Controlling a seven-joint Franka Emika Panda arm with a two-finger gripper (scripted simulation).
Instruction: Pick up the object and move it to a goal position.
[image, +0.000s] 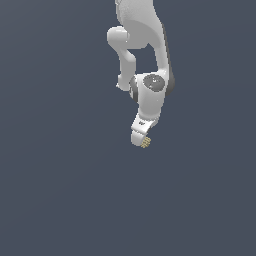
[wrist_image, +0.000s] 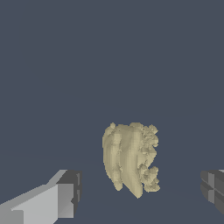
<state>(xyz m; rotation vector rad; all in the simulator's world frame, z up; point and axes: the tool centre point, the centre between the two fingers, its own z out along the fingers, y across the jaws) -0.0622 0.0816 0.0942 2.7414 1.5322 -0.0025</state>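
In the wrist view the tool (wrist_image: 141, 192) stands open: one pale grey finger with a dark pad (wrist_image: 70, 190) shows near the lower left corner of the frame, and the dark pad of the other finger (wrist_image: 213, 189) shows at the lower right edge. A wide gap lies between them. The object (wrist_image: 130, 159), a tan-yellow lump with ribbed lobes and a crumbly, bumpy edge, sits in that gap just below the middle of the frame. It touches neither pad, with bare grey-blue ground showing on both sides of it, and it lies nearer the lower-left finger than the other.

In the exterior view the tool (image: 141, 141) appears a little below the centre of the frame, at the low end of the white arm (image: 150, 95), which comes down from the top edge. The object (image: 145, 143) is only a tiny tan speck at the tool's tip, on its right in the frame. Whether it rests on the plain grey-blue surface (image: 55, 195) cannot be told. That surface fills the rest of both frames.
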